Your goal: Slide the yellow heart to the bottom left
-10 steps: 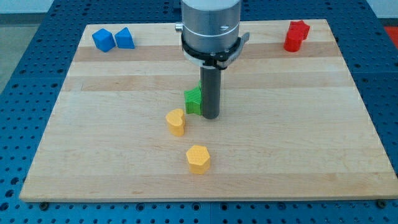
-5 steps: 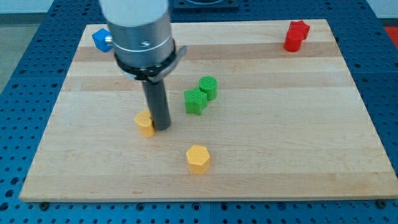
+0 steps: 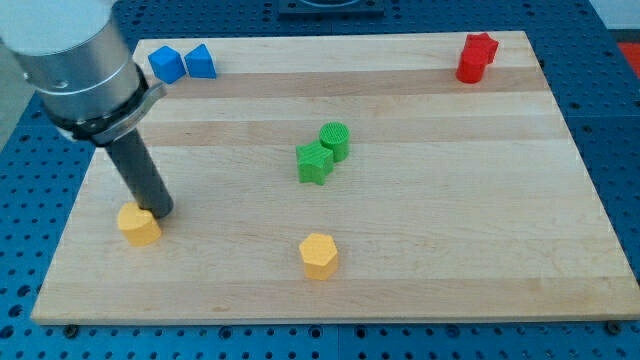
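In the camera view, my tip [image 3: 160,211] rests on the board [image 3: 450,250] at the view's left, just above and right of the yellow heart [image 3: 139,224]; it looks to be touching the heart's upper right edge, though the rod hides the contact itself. The rod is a bare dark shaft with no jaws, so it holds nothing and only presses against the block. The heart sits near the board's left edge, in the lower left part. A yellow hexagon [image 3: 319,255] lies well apart to the right, near the bottom edge. Two green blocks, a star [image 3: 314,162] and a cylinder [image 3: 335,141], touch each other near the centre. Two blue blocks [image 3: 166,64] [image 3: 200,61] sit side by side at the top left, and two red blocks stand at the top right.
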Tool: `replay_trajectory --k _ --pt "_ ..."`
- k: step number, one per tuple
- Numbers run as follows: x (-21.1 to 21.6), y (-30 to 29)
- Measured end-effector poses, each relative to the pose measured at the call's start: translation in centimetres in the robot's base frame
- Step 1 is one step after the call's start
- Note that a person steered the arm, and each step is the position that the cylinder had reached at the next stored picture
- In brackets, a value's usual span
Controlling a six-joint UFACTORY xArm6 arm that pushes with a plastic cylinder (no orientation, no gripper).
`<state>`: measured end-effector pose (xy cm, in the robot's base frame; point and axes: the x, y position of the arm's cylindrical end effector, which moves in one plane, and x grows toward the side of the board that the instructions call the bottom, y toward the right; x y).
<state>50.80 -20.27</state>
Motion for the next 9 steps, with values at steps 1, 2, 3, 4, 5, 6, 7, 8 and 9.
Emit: replay_trajectory --k 1,2,3,4,5,6,7,8,9 --pt "0.7 -0.8" --pt "0.4 -1.5" --pt "0.4 -3.2" --pt "0.4 -4.8" --pt "0.7 -5.5" --pt "1.7 -5.8" --pt "2.9 -5.8" --pt "3.7 -5.8" --pt "5.2 -5.8"
